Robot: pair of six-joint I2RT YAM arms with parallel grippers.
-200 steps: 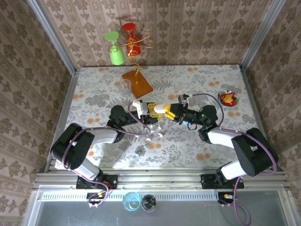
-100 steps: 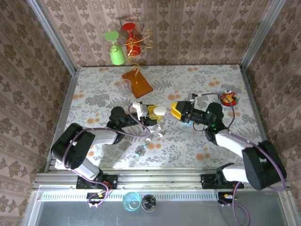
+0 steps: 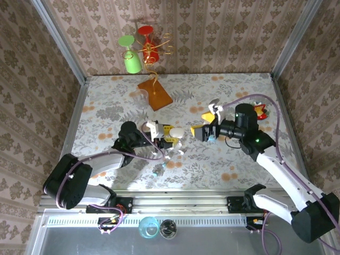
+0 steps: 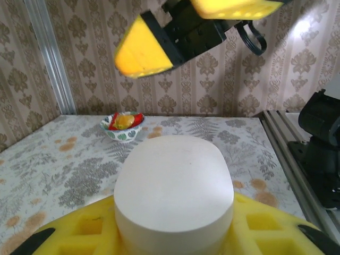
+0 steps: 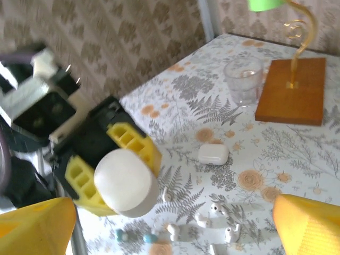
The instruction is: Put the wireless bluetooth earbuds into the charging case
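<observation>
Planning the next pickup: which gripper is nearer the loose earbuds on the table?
Left. The left gripper, holding a white case, is close by the earbuds; the open right gripper hangs farther off to their right.

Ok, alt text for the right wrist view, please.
The left pincer grips a white pebble-shaped case above a floral table strewn with tiny earbuds. The right pincer is open, its yellow fingers at the lower corners; a second case, a glass and a wooden stand sit beyond.
</observation>
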